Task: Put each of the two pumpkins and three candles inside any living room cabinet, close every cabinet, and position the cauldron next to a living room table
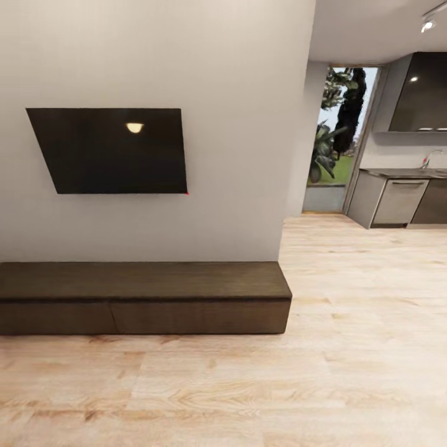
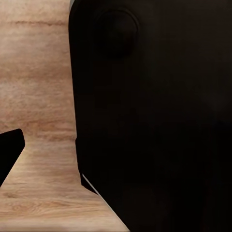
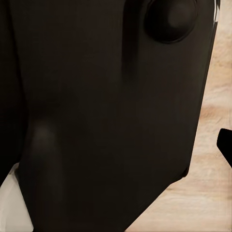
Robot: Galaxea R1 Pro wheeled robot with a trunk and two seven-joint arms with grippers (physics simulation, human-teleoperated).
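Facing the shut cabinet (image 1: pixel 143 298) under the TV (image 1: pixel 112 150), hands' state unclear; best to turn and hunt for pumpkins.

surface: wood plank floor (image 1: pixel 347 372) | on it: low dark-brown cabinet (image 1: pixel 143 298), fronts shut, against wall

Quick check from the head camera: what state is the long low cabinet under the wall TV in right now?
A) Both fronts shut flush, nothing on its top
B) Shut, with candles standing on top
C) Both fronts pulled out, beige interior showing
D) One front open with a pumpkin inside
A: in the head view the cabinet under the TV has both fronts flush and a bare top.
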